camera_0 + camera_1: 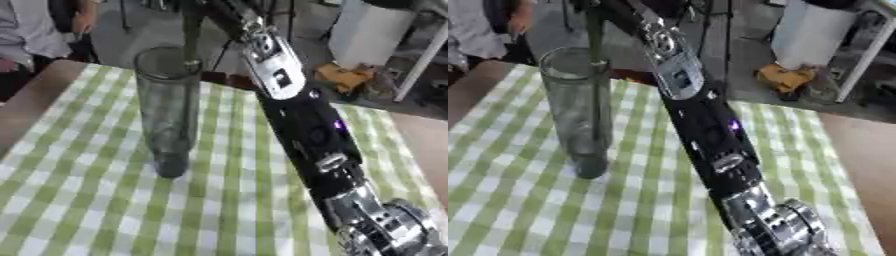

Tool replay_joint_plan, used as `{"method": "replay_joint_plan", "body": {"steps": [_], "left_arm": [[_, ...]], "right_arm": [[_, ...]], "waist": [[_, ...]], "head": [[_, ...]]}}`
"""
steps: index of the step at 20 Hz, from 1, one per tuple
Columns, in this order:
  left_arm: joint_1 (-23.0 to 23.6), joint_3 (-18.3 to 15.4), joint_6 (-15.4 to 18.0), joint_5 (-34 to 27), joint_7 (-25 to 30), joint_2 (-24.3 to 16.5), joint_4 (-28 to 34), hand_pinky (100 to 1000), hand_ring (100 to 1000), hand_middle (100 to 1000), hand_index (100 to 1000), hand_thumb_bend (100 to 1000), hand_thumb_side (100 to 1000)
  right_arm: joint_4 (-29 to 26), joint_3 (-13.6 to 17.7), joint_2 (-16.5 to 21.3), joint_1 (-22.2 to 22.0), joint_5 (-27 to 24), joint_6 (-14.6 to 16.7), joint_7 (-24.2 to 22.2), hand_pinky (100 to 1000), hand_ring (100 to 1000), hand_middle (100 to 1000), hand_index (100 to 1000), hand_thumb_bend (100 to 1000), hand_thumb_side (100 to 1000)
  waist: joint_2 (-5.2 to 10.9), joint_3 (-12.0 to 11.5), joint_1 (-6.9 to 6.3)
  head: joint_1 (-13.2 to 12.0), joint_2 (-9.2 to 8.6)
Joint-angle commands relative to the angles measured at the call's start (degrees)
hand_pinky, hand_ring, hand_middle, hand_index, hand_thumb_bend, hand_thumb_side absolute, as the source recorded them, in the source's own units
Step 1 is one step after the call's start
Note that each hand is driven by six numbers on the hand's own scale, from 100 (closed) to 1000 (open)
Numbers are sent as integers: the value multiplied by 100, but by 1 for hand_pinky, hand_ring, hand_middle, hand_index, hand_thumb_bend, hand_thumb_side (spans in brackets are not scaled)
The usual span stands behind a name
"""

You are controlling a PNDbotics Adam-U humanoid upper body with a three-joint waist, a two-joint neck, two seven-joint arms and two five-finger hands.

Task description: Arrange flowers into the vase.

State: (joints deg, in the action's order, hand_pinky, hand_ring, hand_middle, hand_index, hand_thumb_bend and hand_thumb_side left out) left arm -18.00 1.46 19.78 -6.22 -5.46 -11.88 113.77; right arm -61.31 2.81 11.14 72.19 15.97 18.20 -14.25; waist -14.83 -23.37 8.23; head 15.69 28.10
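A tall, clear, cylindrical glass vase (168,112) stands upright on the green-and-white checked tablecloth (79,210), and 1 dark green flower stem (595,45) runs down through its mouth into the glass, its bloom out of view above. The robot's black-and-silver right arm (306,125) reaches from the lower right up past the vase, but its hand shows only in part at the top edge, fingers at the stem, so I cannot tell its grip. By my judgement this stem is partly inserted, not yet released; no other flowers show.
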Motion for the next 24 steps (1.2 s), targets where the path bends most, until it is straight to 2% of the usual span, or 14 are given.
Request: {"method": "replay_joint_plan", "body": {"steps": [1,7,11,18,24], "left_arm": [[-61,-33,-3,2,2,-15,82,508,834,943,955,100,812],[-62,-35,-6,2,0,-12,82,509,835,943,955,100,814],[-56,-39,-10,8,-4,-16,82,509,835,943,954,100,814],[-51,-43,-20,20,-6,-18,82,508,835,944,954,100,814],[-46,-47,-29,32,-13,-20,82,508,835,944,954,100,813]], "right_arm": [[-113,26,12,214,55,50,97,667,625,508,396,100,900],[52,-47,43,181,426,395,182,669,637,519,406,100,927],[161,-103,121,159,738,671,134,690,673,556,473,157,974],[226,-125,204,126,1200,918,-259,736,727,618,597,278,1000],[254,-126,278,81,1421,1088,-573,759,753,656,658,320,1000]], "waist": [[88,-15,-49],[91,-21,-9],[90,-20,3],[84,-12,-3],[77,-7,-5]], "head": [[9,-75],[-5,-79],[-23,-76],[-38,-71],[-54,-71]]}}
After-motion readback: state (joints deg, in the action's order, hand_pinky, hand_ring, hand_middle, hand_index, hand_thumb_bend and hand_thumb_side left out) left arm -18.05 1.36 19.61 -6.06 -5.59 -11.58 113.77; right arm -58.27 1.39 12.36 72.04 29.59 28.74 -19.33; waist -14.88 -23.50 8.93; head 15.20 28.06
